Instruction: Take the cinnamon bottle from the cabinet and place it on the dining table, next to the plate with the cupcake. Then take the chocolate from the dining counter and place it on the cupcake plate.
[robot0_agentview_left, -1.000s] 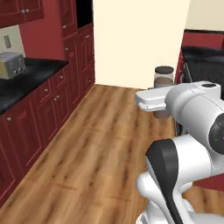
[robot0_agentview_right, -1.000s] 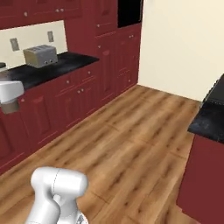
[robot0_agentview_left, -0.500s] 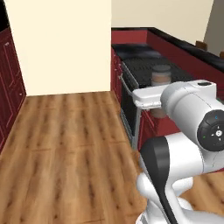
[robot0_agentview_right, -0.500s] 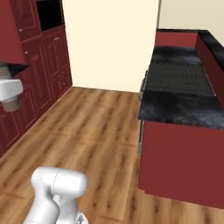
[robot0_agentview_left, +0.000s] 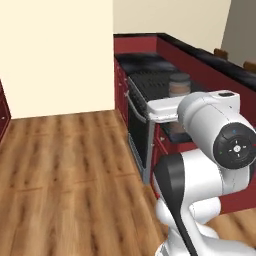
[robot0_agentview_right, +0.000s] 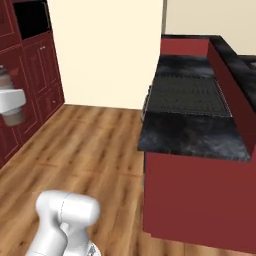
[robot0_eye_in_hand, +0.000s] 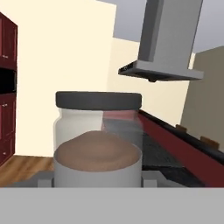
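Swinging round with the base, both base cameras had left the toaster behind and faced the black stove (robot0_agentview_right: 186, 95) and dark worktop (robot0_agentview_right: 192, 134). Upright in the jaws stood the clear glass cinnamon bottle (robot0_eye_in_hand: 98, 139) with its dark grey lid, brown powder inside. The gripper (robot0_agentview_left: 170, 111) was clamped on it at chest height, held ahead of the arm; the dining table lay out of sight.

Cinnamon bottle (robot0_agentview_left: 179, 85): sitting upright in the end effector (robot0_agentview_left: 167, 111), above the floor (robot0_agentview_left: 70, 165), just left of the stove (robot0_agentview_right: 186, 95). Stove: lying in the counter (robot0_agentview_right: 192, 135) run. Range hood (robot0_eye_in_hand: 164, 48): hanging above, behind the bottle.
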